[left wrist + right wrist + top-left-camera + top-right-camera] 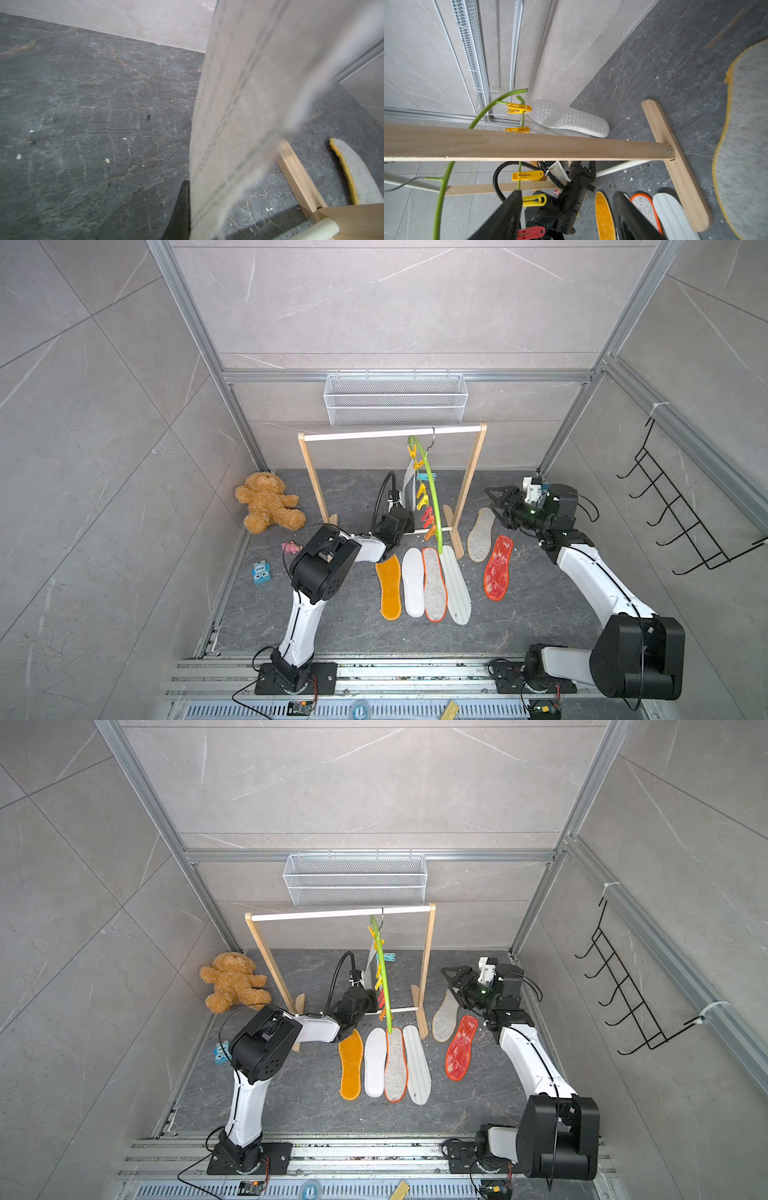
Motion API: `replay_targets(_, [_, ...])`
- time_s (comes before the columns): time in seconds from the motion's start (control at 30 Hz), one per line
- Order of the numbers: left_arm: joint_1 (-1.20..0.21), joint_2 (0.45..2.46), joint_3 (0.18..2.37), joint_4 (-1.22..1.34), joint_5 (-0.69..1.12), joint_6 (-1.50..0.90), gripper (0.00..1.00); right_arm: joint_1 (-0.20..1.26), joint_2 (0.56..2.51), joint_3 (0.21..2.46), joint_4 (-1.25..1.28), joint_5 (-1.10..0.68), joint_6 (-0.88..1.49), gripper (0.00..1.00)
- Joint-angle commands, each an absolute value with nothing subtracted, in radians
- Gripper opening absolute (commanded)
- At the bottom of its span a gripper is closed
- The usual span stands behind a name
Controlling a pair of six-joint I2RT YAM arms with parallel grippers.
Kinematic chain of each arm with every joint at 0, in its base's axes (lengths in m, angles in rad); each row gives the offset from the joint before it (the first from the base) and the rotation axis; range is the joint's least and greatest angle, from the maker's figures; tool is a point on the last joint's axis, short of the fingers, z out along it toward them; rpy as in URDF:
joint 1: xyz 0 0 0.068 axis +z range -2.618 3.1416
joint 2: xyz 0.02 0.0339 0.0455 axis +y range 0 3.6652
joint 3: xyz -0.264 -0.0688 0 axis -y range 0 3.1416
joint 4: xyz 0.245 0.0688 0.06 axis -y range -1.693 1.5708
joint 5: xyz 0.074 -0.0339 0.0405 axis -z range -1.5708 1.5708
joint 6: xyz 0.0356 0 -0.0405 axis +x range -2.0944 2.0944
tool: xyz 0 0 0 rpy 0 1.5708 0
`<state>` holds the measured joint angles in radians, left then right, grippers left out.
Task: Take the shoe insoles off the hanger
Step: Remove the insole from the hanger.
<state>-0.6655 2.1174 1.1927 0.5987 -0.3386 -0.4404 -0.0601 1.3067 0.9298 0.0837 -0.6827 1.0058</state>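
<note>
The hanger point(433, 502) is lime-green, the striped insole point(239, 124) pale grey.

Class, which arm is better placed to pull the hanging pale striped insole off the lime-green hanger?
Left. The left gripper is shut on the pale striped insole; the right gripper hangs open outside the wooden rack.

**Camera layout: one overhead stereo pair, plus one camera on each of my wrists.**

Both top views look steeply down from high above my two bases toward the back wall, far enough off to hold both my arms and the whole wooden rack point(353, 435). My left wrist camera sits very close against a hanging striped insole point(239, 124), blurred by nearness, with the floor point(83, 124) beyond. My right wrist camera looks sideways past my right gripper point(568, 194), sharing rack and green hanger point(440, 197) with the overhead pair.
</note>
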Motion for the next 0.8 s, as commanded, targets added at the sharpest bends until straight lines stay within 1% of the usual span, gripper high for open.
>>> replay_targets(0.0, [-0.657,2.046,1.189,0.657,-0.337,-0.409,0.0,-0.056,1.311,0.974,0.124,-0.706,1.031,0.71])
replay_targets(0.37, [-0.641,1.985,1.186,0.617,-0.324,-0.361,0.0,-0.057,1.421,1.125,0.112,-0.723,1.037,0.73])
replay_targets(0.57, [-0.634,1.977,1.255,0.486,-0.285,-0.313,0.0,-0.056,1.532,1.232,0.118,-0.76,1.046,0.74])
replay_targets(0.77, [-0.63,2.011,1.374,0.321,-0.218,-0.267,0.0,-0.054,1.631,1.324,0.117,-0.803,1.054,0.75])
